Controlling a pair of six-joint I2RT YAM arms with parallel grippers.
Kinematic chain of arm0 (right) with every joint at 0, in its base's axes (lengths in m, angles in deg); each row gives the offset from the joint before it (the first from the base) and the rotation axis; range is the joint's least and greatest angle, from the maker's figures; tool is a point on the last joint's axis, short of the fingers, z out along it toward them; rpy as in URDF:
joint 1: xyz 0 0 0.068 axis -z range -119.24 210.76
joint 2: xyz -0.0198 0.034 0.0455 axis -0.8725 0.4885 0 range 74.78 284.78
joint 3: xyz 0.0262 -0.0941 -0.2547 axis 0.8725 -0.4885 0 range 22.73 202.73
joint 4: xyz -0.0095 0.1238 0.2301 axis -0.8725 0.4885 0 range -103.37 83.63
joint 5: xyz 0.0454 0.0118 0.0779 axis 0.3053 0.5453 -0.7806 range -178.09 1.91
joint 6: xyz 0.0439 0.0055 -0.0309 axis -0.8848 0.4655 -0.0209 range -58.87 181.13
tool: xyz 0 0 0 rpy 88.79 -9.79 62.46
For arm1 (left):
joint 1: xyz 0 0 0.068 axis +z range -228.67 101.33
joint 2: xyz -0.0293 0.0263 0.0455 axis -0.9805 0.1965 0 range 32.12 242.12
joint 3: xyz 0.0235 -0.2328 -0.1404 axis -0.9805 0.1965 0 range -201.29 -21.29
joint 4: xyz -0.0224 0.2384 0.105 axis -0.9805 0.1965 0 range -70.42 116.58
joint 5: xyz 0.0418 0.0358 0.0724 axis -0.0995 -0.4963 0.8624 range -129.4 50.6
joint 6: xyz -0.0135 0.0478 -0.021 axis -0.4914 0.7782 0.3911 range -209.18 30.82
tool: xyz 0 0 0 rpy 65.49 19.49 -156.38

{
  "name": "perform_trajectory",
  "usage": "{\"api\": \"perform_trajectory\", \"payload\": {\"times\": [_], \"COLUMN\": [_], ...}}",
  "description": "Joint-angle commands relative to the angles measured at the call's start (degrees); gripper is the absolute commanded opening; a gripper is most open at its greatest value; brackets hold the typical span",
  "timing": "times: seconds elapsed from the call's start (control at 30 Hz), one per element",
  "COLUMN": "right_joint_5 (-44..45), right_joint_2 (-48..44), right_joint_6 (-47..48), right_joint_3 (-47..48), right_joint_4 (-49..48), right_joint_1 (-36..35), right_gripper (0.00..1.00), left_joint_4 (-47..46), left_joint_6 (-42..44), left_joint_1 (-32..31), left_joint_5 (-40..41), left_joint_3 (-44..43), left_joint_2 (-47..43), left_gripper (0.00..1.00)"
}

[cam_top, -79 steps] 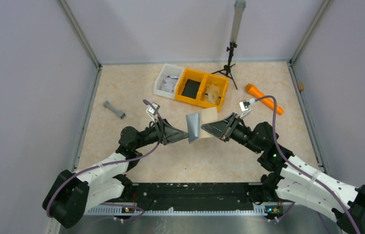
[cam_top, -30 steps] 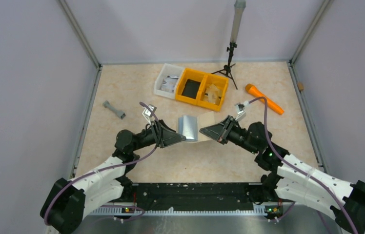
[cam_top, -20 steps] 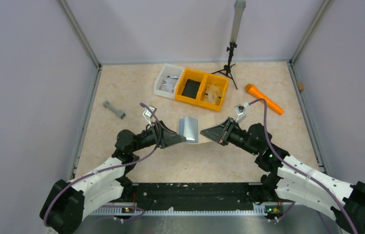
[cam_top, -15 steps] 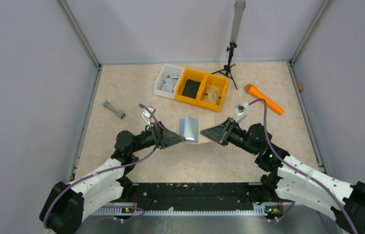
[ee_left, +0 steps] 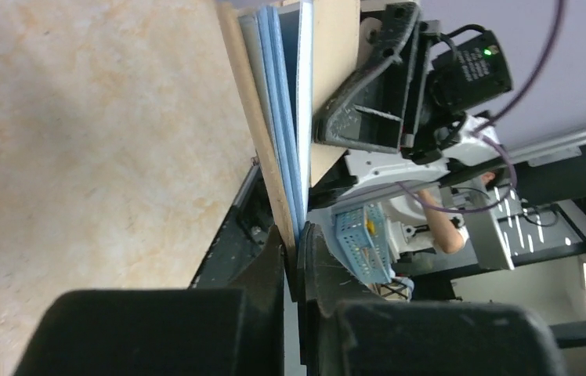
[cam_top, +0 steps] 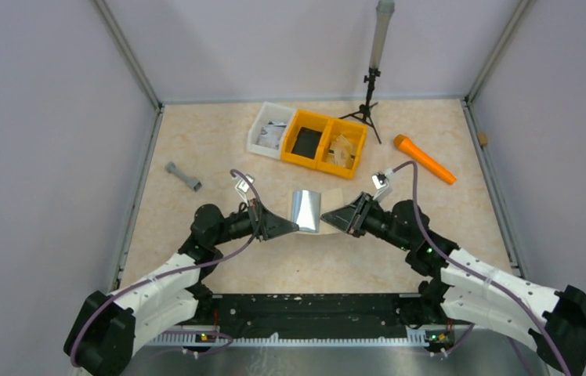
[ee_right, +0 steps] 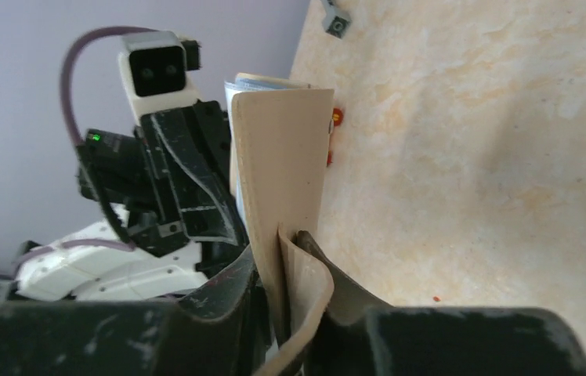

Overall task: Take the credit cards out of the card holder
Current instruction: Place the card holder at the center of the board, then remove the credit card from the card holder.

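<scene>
Card holder point(cam_top: 305, 210) sits over the middle of the surface point(cam_top: 196, 141), caught between our two claws and showing a shiny silvery face to the overhead camera.

Starting from the left edge, we see a small grey dumbbell-shaped piece point(cam_top: 183, 176) lying alone near that edge, well apart from everything else. Next comes the left claw point(cam_top: 294, 227), which reaches in from the left. In its own wrist view the left claw point(ee_left: 296, 235) is closed on one edge of the card holder point(ee_left: 329, 63), where a tan layer and thin blue-grey layers run together between the fingers. We cannot tell which of those layers it actually pinches.

On the other side, the right claw point(cam_top: 325, 218) meets the holder from the right. In the right wrist view this claw point(ee_right: 286, 235) is just opening to let go of a tan flap of the card holder point(ee_right: 282, 157), and the flap bends over just beside the fingertips. A pale blue edge peeks out at the holder's far end.

Toward the far edge, a white bin point(cam_top: 255, 139) touches a yellow bin point(cam_top: 324, 142) with two compartments. A black tripod point(cam_top: 367, 102) stands just right of them by the far edge. An orange tool point(cam_top: 425, 159) lies near the right edge.
</scene>
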Motion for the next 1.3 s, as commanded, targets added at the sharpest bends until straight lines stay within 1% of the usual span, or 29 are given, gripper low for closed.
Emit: {"api": "perform_trajectory", "payload": {"times": [0.0, 0.03, 0.1, 0.13, 0.17, 0.2, 0.23, 0.27, 0.4, 0.47, 0.57, 0.63, 0.67, 0.8, 0.9, 0.97, 1.03, 1.1, 1.27], "right_joint_5": [0.1, 1.2, 3.7, 4.5, 5.0, 5.7, 6.6, 8.7, 19.6, 24.0, 27.3, 28.3, 27.5, 22.8, 23.0, 23.4, 22.7, 22.1, 19.5], "right_joint_2": [3.6, 4.5, 6.4, 8.1, 9.2, 10.5, 11.5, 12.1, 11.5, 11.3, 13.9, 16.0, 16.6, 18.3, 21.8, 24.0, 25.6, 27.4, 33.5], "right_joint_6": [3.5, 4.1, 5.8, 6.4, 7.1, 8.0, 8.8, 9.4, 12.2, 13.3, 13.7, 13.8, 13.8, 12.8, 11.9, 10.6, 9.9, 8.7, 6.7], "right_joint_3": [-2.7, -3.4, -3.9, -4.0, -3.7, -3.2, -2.8, -2.3, -0.2, 1.7, 5.8, 8.2, 8.5, 6.0, 7.3, 7.4, 6.0, 5.1, 5.4], "right_joint_4": [-3.1, -3.4, -3.4, -2.8, -2.3, -1.2, 0.4, 2.5, 11.5, 15.3, 20.8, 21.9, 20.5, 7.9, 6.2, 4.3, -0.7, -4.9, -10.4], "right_joint_1": [-0.2, -0.6, -1.5, -1.6, -1.7, -1.8, -2.0, -2.2, -5.7, -8.5, -11.1, -12.5, -12.6, -12.6, -12.6, -12.6, -12.6, -12.6, -12.6], "right_gripper": [0.29, 0.36, 0.42, 0.51, 0.64, 0.72, 0.77, 0.8, 0.84, 0.84, 0.85, 0.85, 0.85, 0.81, 0.75, 0.75, 0.74, 0.73, 0.71], "left_joint_4": [18.1, 21.8, 25.6, 27.0, 28.3, 29.5, 30.7, 32.0, 37.0, 40.7, 43.5, 43.6, 43.6, 43.6, 43.4, 43.4, 43.3, 43.6, 43.6], "left_joint_6": [14.3, 16.5, 20.1, 21.2, 22.2, 23.2, 24.2, 25.0, 28.1, 29.4, 30.3, 30.4, 30.3, 29.7, 29.6, 29.6, 29.9, 30.2, 30.6], "left_joint_1": [0.2, 0.1, 0.0, -0.1, -0.2, -0.3, -0.5, -0.8, -2.5, -4.9, -8.6, -10.4, -10.8, -11.7, -12.1, -12.1, -12.1, -12.1, -12.1], "left_joint_5": [1.2, 2.7, 4.7, 5.5, 6.4, 7.4, 8.3, 9.3, 13.7, 17.7, 22.8, 24.2, 24.7, 25.6, 25.5, 25.5, 25.3, 25.0, 23.8], "left_joint_3": [-4.5, -5.0, -5.1, -4.9, -4.8, -4.7, -4.7, -4.8, -6.1, -7.8, -10.2, -11.2, -11.4, -11.4, -10.8, -10.3, -10.0, -10.0, -10.3], "left_joint_2": [1.2, 1.3, 1.4, 1.6, 1.8, 2.1, 2.4, 2.8, 5.6, 7.4, 10.2, 11.4, 11.7, 10.9, 9.3, 8.4, 8.1, 8.4, 9.5], "left_gripper": [0.0, 0.0, 0.0, 0.0, 0.0, 0.0, 0.0, 0.0, 0.0, 0.0, 0.0, 0.0, 0.0, 0.01, 0.08, 0.14, 0.18, 0.22, 0.3]}}
